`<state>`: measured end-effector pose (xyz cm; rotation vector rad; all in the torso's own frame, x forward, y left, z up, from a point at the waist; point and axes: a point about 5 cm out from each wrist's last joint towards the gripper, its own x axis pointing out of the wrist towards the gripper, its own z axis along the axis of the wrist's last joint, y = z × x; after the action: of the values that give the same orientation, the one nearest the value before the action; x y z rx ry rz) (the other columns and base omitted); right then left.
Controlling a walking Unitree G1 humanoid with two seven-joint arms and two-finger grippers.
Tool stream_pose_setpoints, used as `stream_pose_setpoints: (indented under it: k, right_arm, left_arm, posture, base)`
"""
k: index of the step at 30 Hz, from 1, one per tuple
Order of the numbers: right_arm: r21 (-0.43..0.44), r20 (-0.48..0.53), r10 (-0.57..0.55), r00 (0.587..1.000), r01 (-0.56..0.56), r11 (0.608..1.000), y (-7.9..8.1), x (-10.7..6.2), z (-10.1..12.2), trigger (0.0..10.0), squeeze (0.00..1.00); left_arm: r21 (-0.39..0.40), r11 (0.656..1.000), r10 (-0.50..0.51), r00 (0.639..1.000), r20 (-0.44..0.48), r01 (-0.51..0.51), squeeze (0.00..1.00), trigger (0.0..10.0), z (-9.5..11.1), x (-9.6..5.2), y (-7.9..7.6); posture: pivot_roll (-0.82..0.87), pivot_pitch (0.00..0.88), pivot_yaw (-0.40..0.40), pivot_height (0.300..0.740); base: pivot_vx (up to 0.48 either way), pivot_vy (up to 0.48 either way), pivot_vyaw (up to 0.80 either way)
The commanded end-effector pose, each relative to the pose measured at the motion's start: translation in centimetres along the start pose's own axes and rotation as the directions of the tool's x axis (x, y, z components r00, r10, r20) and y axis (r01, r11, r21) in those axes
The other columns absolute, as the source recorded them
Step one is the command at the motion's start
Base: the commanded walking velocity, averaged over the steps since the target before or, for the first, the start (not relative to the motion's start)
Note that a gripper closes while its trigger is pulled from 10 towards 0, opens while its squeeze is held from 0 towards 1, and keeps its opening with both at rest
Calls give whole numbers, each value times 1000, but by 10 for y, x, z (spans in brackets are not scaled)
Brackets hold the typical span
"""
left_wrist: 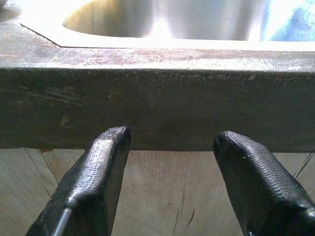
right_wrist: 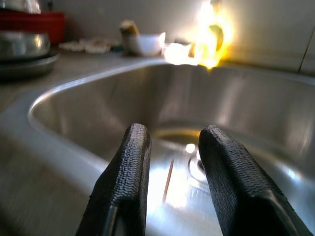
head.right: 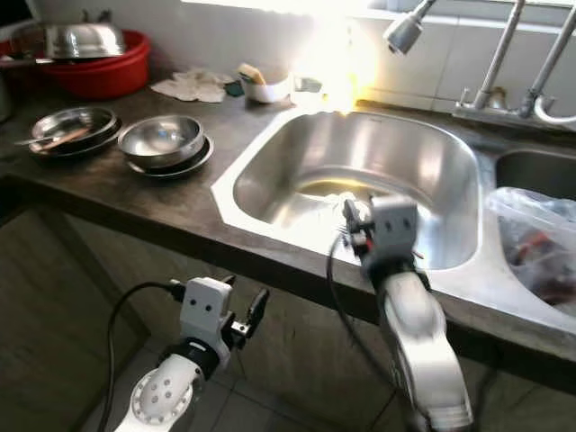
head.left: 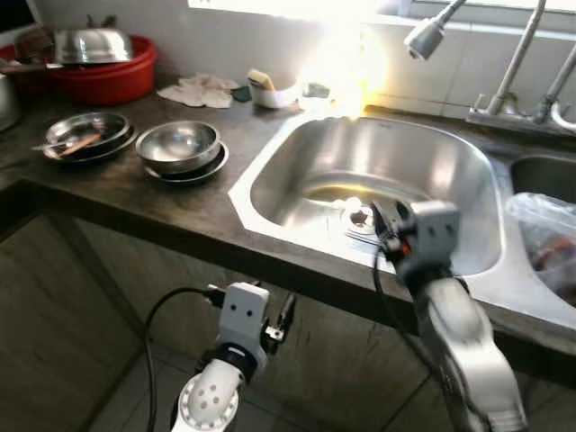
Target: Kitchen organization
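The dark countertop [head.left: 180, 211] is running along the wall, with the big steel sink [head.left: 270, 193] set into it toward the right end. Back in the far left corner a red basin [head.left: 117, 81] is holding a steel lid or pot. Nearer the front edge, two steel bowls are sitting side by side: one with a utensil in it [head.left: 87, 135], one stacked on a plate [head.left: 178, 144]. A crumpled cloth [head.left: 200, 90] and a small white cup [head.left: 270, 93] are lying at the back edge beside the sink, and a plastic bag [head.left: 547, 236] is resting at the sink's right rim.

The right gripper [right_wrist: 172, 147] is hovering over the sink's front rim, fingers parted and holding nothing. The left gripper [left_wrist: 172, 142] is hanging below the counter's front edge, fingers also apart and empty.

My guess at the risk: glare off the back wall is washing out the sink, so reaching in blind could knock the rim, and the left arm could clip the counter edge if it's raised straight up.
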<state>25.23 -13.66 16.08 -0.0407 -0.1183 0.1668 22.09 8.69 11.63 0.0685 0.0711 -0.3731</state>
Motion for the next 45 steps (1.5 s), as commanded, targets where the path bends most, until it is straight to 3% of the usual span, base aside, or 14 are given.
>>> stream_pose_setpoints:
  k: [1,4,10,16,33,45]
  right_arm:
    - [-9,13,-6,1000,6,1000,2,-4,5,10000,0]
    - [-3,-19,-29,999,29,1000,4,-10,0,10000,0]
    - [21,-49,-56,997,57,998,4,-8,-6,10000,0]
    - [29,-47,-85,995,86,996,-3,1,-3,10000,0]
    - [49,-33,-54,998,56,997,6,8,5,10000,0]
    - [69,-5,-33,999,33,997,10,18,12,10000,0]
  left_arm:
    - [-5,1000,-14,1000,-4,14,0,10000,-3,1,-1]
    - [-4,1000,-16,1000,-5,16,0,10000,-4,4,0]
    - [1,999,-50,999,-6,50,0,10000,-5,5,-1]
    - [1,998,-56,998,-6,56,0,10000,-6,5,-2]
    - [9,999,-45,999,-20,45,0,10000,-6,4,-1]
    - [38,999,-26,1000,2,26,0,10000,-3,4,-1]
  posture:
    - [105,3,-15,740]
    - [101,0,-9,740]
    - [108,0,-6,740]
    - [115,0,-11,740]
    - [122,13,-14,740]
    - [125,16,-16,740]
  base:
    - [0,0,0]
    - [0,0,750]
    - [0,240,797]
    - [0,480,0]
    - [0,480,0]
    - [0,26,0]
